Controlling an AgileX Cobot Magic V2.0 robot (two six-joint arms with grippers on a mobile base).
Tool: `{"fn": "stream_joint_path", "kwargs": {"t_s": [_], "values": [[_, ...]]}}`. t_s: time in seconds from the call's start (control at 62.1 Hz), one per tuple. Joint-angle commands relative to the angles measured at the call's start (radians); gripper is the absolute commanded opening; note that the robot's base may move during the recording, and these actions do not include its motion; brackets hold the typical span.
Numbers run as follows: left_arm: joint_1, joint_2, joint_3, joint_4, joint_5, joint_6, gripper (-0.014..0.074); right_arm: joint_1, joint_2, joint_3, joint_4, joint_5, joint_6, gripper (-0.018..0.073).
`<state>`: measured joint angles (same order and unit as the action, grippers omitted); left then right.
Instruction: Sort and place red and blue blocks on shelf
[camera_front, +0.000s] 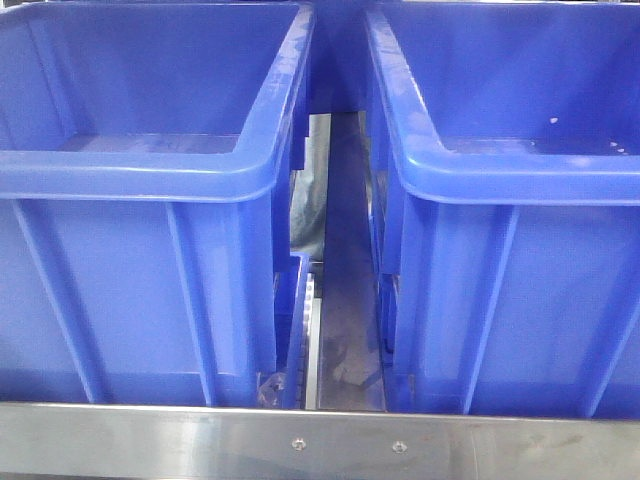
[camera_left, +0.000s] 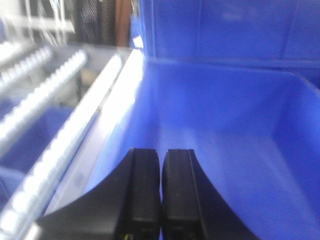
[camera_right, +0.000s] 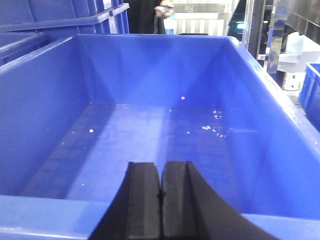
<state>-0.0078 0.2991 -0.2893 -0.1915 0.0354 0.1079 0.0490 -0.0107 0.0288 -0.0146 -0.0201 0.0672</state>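
Note:
No red or blue blocks show in any view. My left gripper (camera_left: 161, 152) is shut with nothing between its black fingers, hovering over the inside of a large blue bin (camera_left: 225, 125). My right gripper (camera_right: 161, 165) is also shut and holds nothing, poised just above the near rim of another large blue bin (camera_right: 150, 135) whose floor carries only small white specks. The shelf shows as a steel front rail with screws (camera_front: 320, 440) in the front view and as white roller tracks (camera_left: 40, 95) left of the left gripper. Neither gripper appears in the front view.
Two large blue bins (camera_front: 140, 200) (camera_front: 510, 200) stand side by side on the shelf, with a narrow gap (camera_front: 335, 280) between them showing a roller track. More blue bins (camera_right: 60, 20) sit behind at the left in the right wrist view.

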Motion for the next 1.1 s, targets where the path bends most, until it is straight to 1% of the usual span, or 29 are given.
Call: {"fn": "stream_joint_path", "kwargs": {"t_s": [0.0, 0.097, 0.161, 0.29, 0.419, 0.516, 0.564, 1.08], "values": [[-0.009, -0.032, 0.032, -0.010, -0.134, 0.063, 0.0124, -0.007, -0.020, -0.021, -0.011, -0.080, -0.005, 0.0052], [-0.009, -0.099, 0.121, -0.006, -0.143, 0.062, 0.0124, -0.007, -0.020, -0.021, -0.011, -0.080, -0.005, 0.0052], [-0.010, -0.161, 0.180, 0.021, -0.145, 0.060, 0.0124, -0.007, -0.020, -0.021, -0.011, -0.080, -0.005, 0.0052], [-0.046, -0.264, 0.249, 0.019, -0.145, 0.052, 0.0125, -0.007, -0.020, -0.021, -0.011, -0.080, -0.005, 0.0052], [-0.075, -0.295, 0.288, 0.013, -0.148, 0.052, 0.0125, -0.007, -0.020, -0.021, -0.011, -0.080, -0.005, 0.0052], [-0.075, -0.303, 0.324, -0.006, -0.176, 0.052, 0.0125, -0.007, -0.020, -0.021, -0.011, -0.080, -0.005, 0.0052], [-0.075, -0.313, 0.322, -0.011, -0.151, 0.052, 0.0125, -0.007, -0.020, -0.021, -0.011, -0.080, -0.005, 0.0052], [-0.075, -0.320, 0.322, -0.011, -0.153, 0.052, 0.0124, -0.007, -0.020, -0.021, -0.011, -0.080, -0.005, 0.0052]]}}
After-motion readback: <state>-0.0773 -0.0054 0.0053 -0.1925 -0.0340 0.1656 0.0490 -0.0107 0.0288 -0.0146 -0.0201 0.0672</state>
